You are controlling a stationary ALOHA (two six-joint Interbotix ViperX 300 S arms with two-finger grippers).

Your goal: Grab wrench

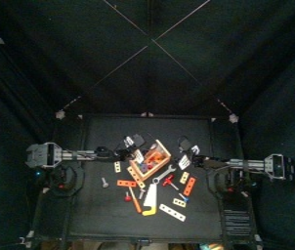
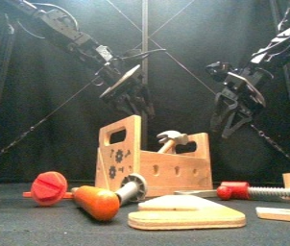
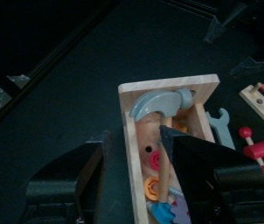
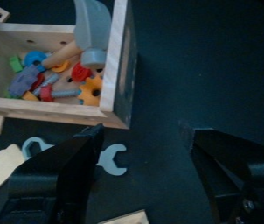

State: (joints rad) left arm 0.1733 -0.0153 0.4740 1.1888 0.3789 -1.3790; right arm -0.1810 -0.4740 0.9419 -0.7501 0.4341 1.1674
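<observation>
Both arms hung over the wooden toolbox (image 2: 155, 159) mid-tabletop (image 2: 33, 223). The right gripper (image 4: 146, 162) had its fingers spread wide, nothing between them. The left gripper (image 3: 156, 166) sat right above the box; fingers slightly apart, holding nothing. The pale blue wrench (image 4: 73, 153) lay flat on the tabletop just beside the toolbox's right wall, below the right gripper. A hammer (image 3: 158, 103) rested inside the box.

Black curtains (image 1: 59, 59) are hanging on every side, enclosing a small black desk (image 1: 98, 132); thin cords (image 1: 177, 39) are crossing overhead against the dark.
</observation>
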